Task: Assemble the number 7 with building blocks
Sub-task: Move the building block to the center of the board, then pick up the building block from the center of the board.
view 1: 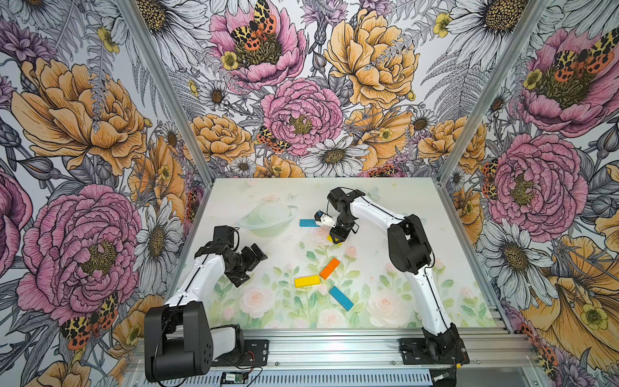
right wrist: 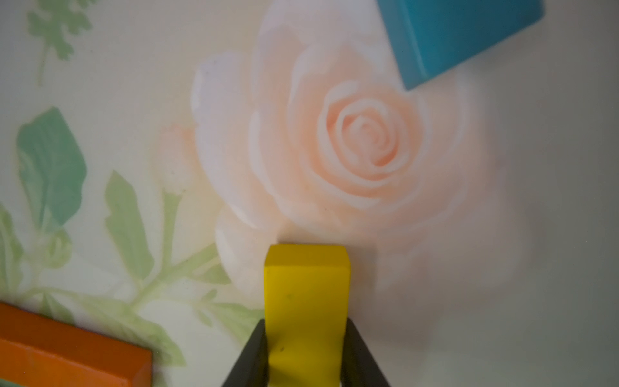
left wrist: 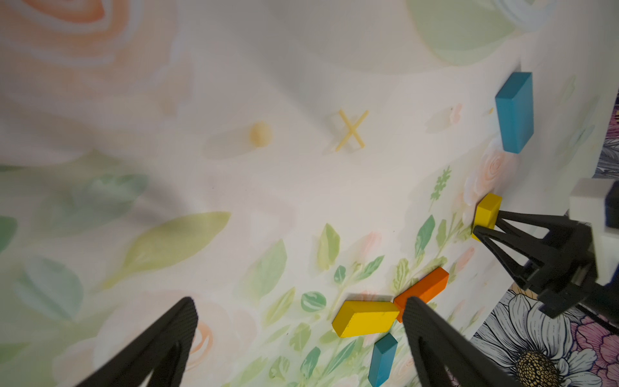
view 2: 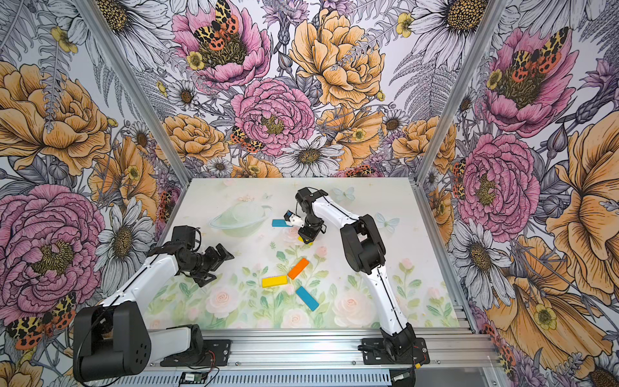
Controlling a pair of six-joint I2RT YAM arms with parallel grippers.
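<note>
The floral table mat (view 1: 385, 207) carries everything. My left gripper (view 1: 251, 266) hangs over its left side, jaws wide apart, holding nothing; my right gripper (right wrist: 305, 321) reaches low over the centre. Nearer me, the long yellow block (view 1: 307, 281) and the orange block (view 1: 330, 268) touch at their ends, with the near blue block (view 1: 341, 298) just beside them, apart. The far blue block (view 1: 308, 222) lies left of the right gripper. Smallest, the short yellow block (right wrist: 306, 284) sits clamped between the right fingers, near that far blue block but not touching it.
</note>
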